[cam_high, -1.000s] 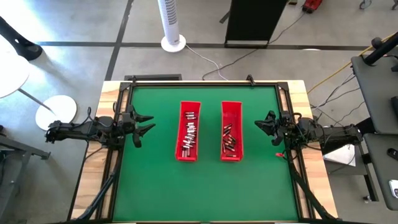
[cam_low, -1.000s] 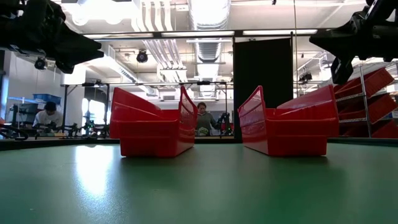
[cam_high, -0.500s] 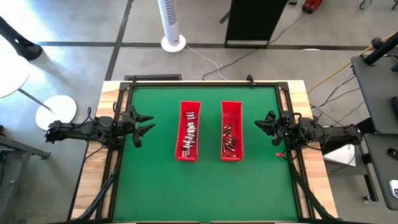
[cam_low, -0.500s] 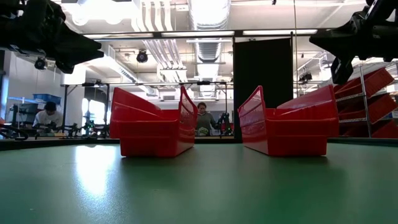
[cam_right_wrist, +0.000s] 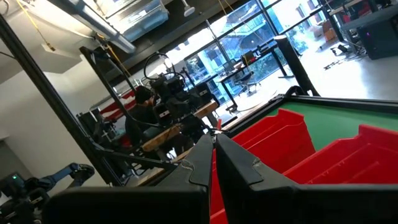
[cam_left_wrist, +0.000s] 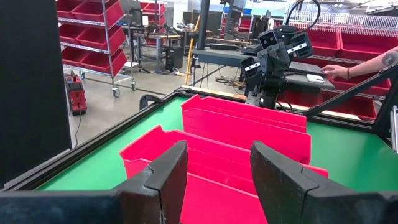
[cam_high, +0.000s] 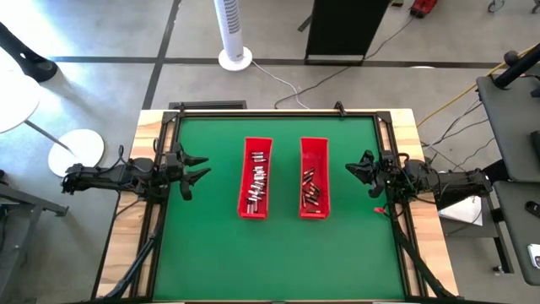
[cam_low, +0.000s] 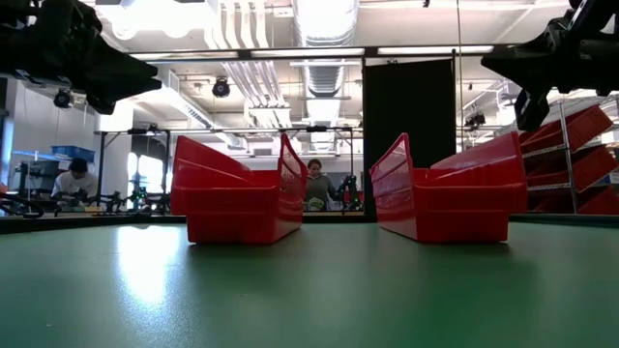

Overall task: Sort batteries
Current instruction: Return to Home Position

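Note:
Two long red trays stand side by side mid-table: the left tray (cam_high: 256, 177) holds several silvery batteries (cam_high: 256, 179), the right tray (cam_high: 315, 177) several darker batteries (cam_high: 311, 191). My left gripper (cam_high: 199, 166) hovers open at the table's left edge, fingers level toward the trays, nothing between them (cam_left_wrist: 217, 163). My right gripper (cam_high: 356, 168) hovers shut at the right edge, pointing toward the trays (cam_right_wrist: 213, 149).
Green mat (cam_high: 278, 253) with free room near and far of the trays. A black frame (cam_high: 278, 112) borders the mat. Beyond the table are red shelf bins (cam_low: 580, 155), a seated person (cam_low: 316, 184) and another person (cam_low: 70, 180) at the left.

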